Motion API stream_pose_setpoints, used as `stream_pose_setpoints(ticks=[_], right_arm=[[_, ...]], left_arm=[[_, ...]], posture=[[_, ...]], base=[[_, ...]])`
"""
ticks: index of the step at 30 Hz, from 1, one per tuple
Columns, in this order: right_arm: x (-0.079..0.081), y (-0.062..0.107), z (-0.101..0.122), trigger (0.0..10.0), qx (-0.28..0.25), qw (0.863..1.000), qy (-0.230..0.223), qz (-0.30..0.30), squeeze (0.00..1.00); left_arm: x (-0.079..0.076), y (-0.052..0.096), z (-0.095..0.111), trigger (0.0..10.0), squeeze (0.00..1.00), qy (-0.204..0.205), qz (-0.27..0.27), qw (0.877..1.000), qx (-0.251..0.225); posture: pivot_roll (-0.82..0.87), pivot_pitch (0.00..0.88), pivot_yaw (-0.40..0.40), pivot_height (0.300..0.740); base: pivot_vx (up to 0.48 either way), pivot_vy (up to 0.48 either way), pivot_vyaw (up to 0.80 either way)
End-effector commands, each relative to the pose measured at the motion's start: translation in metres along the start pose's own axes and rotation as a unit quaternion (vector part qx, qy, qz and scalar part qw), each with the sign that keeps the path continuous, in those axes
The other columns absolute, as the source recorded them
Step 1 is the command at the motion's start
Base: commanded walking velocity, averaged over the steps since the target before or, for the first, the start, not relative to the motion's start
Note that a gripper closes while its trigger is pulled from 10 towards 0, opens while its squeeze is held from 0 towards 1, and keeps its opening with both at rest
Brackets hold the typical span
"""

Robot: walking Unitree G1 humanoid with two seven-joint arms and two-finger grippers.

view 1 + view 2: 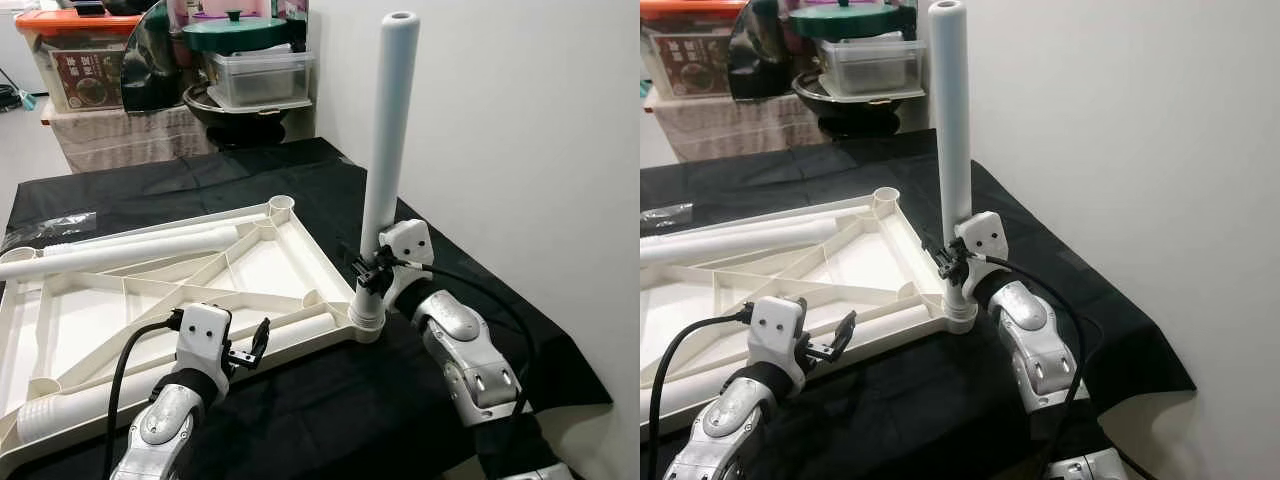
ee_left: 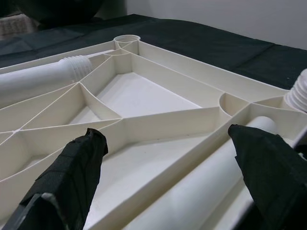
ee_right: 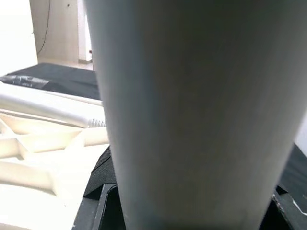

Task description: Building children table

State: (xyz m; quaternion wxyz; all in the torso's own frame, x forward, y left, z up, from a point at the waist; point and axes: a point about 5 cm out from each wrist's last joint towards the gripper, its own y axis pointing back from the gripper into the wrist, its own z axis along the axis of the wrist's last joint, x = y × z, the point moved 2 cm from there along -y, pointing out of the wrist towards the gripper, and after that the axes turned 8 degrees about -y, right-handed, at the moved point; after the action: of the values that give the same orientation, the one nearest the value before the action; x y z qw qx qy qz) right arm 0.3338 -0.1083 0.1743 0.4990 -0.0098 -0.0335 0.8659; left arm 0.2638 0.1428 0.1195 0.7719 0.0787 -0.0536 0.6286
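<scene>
Right eye view has the right gripper (image 1: 952, 262) clamped low on the tall white plastic table leg (image 1: 952, 120), its black fingers pinching the tube just above the threaded collar, and that leg stands upright in the near right corner socket of the upturned white ribbed plastic table panel (image 1: 855, 262). The leg's long axis runs straight up, a touch tilted, so any turning from here goes around that vertical line, and the right arm is the one on it. Over on the other side, the left gripper (image 1: 256, 345) hovers with its fingers spread wide, holding nothing, just over the panel's near edge; from its wrist, a second white leg (image 2: 211, 177) lies flat in the channel right between and below the pads, long axis running along that edge toward the occupied corner. So the left arm is the nearer one for that loose leg. Another white leg (image 1: 120, 252) with a threaded end rests across the panel's far ribs, near the open round socket (image 1: 282, 203) at the far corner. The panel lies on a black cloth-covered tabletop (image 1: 200, 180). Behind, clear plastic storage boxes (image 1: 258, 78) are stacked against the wall, their contents too unclear to call.
</scene>
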Motion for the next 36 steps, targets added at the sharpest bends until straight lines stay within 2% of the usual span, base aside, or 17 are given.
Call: stream_pose_setpoints(ticks=[1, 9, 13, 15, 18, 23, 29, 34, 36], right_arm=[[-0.001, 0.010, -0.039, 10.0, 0.087, 0.994, -0.062, -0.009, 0.00], [-0.021, 0.002, -0.048, 10.0, 0.117, 0.978, -0.160, -0.060, 0.00], [-0.022, -0.001, -0.052, 10.0, 0.124, 0.976, -0.165, -0.070, 0.00], [-0.018, -0.002, -0.054, 10.0, 0.127, 0.975, -0.169, -0.066, 0.00], [-0.004, -0.001, -0.057, 10.0, 0.138, 0.978, -0.155, -0.035, 0.00], [0.005, 0.005, -0.060, 10.0, 0.158, 0.978, -0.137, 0.003, 0.00], [0.000, 0.005, -0.061, 10.0, 0.174, 0.978, -0.110, 0.012, 0.00], [-0.008, 0.001, -0.061, 10.0, 0.174, 0.978, -0.113, -0.037, 0.00], [-0.008, 0.001, -0.061, 10.0, 0.174, 0.978, -0.113, -0.037, 0.00]], left_arm=[[-0.003, -0.001, -0.003, 10.0, 0.00, 0.003, -0.007, 1.000, 0.006], [-0.004, -0.003, -0.005, 10.0, 0.00, 0.004, -0.009, 1.000, 0.011], [-0.004, -0.002, -0.006, 10.0, 0.00, 0.003, -0.007, 1.000, 0.012], [-0.003, -0.001, -0.007, 10.0, 0.00, 0.003, -0.004, 1.000, 0.014], [-0.003, 0.001, -0.007, 10.0, 0.00, 0.002, -0.003, 1.000, 0.016], [-0.003, 0.001, -0.008, 10.0, 0.00, 0.001, -0.003, 1.000, 0.017], [-0.004, 0.000, -0.008, 10.0, 0.00, 0.001, -0.004, 1.000, 0.016], [-0.005, 0.001, -0.008, 10.0, 0.00, 0.002, -0.003, 1.000, 0.017], [-0.005, 0.001, -0.008, 10.0, 0.00, 0.002, -0.003, 1.000, 0.017]], posture=[[0.05, 0.000, -0.066, 0.740], [0.05, 0.000, -0.069, 0.740], [0.06, 0.000, -0.075, 0.740], [0.06, 0.000, -0.078, 0.740], [0.06, 0.000, -0.079, 0.740], [0.06, 0.000, -0.078, 0.740], [0.05, 0.000, -0.079, 0.740], [0.06, 0.000, -0.082, 0.740], [0.06, 0.000, -0.082, 0.740]], base=[[0.000, 0.000, 0.00], [0.000, 0.000, 0.00], [0.000, 0.000, 0.00], [0.000, 0.000, 0.00], [0.000, 0.000, 0.00], [0.000, 0.000, 0.00], [0.000, 0.000, 0.00], [0.000, 0.000, 0.00], [0.000, 0.000, 0.00]])
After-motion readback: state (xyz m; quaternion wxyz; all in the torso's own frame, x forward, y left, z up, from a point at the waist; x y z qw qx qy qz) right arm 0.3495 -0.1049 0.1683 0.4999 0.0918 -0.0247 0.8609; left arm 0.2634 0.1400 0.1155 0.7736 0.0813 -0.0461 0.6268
